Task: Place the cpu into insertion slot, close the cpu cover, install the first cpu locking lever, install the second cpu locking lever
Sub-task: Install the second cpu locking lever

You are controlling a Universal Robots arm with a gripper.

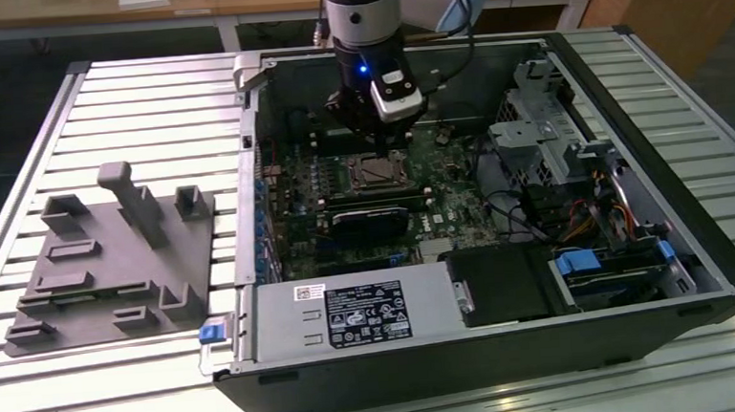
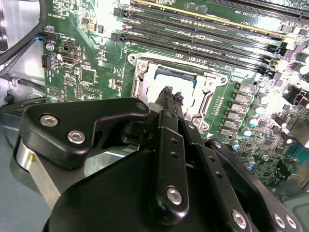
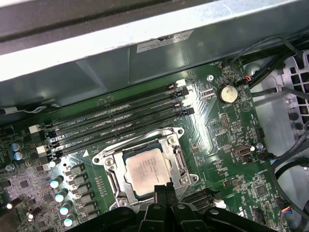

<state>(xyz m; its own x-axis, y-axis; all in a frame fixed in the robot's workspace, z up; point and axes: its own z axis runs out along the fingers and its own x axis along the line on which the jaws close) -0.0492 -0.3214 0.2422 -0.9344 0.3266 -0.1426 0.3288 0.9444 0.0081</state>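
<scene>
The cpu (image 3: 146,169), a dull silvery square chip, lies flat in the insertion slot (image 1: 372,172) on the green motherboard inside the open computer case. The cpu cover (image 3: 110,166), a thin silvery frame, lies down around the chip, whose top shows through its window. In the second wrist view the cpu (image 2: 166,77) and cpu cover (image 2: 144,72) sit just beyond the fingertips. My gripper (image 1: 374,140) hangs straight over the slot with its black fingers together and nothing between them. Its tip (image 3: 164,187) is at the slot's edge, and it (image 2: 171,94) covers part of the chip.
Long black memory slots (image 3: 116,123) run beside the socket. A black card (image 1: 371,215) lies just in front of it. The power supply (image 1: 348,312), drive cage (image 1: 542,128) and cables (image 1: 586,221) crowd the case. A grey fixture (image 1: 103,260) sits at the exterior view's left.
</scene>
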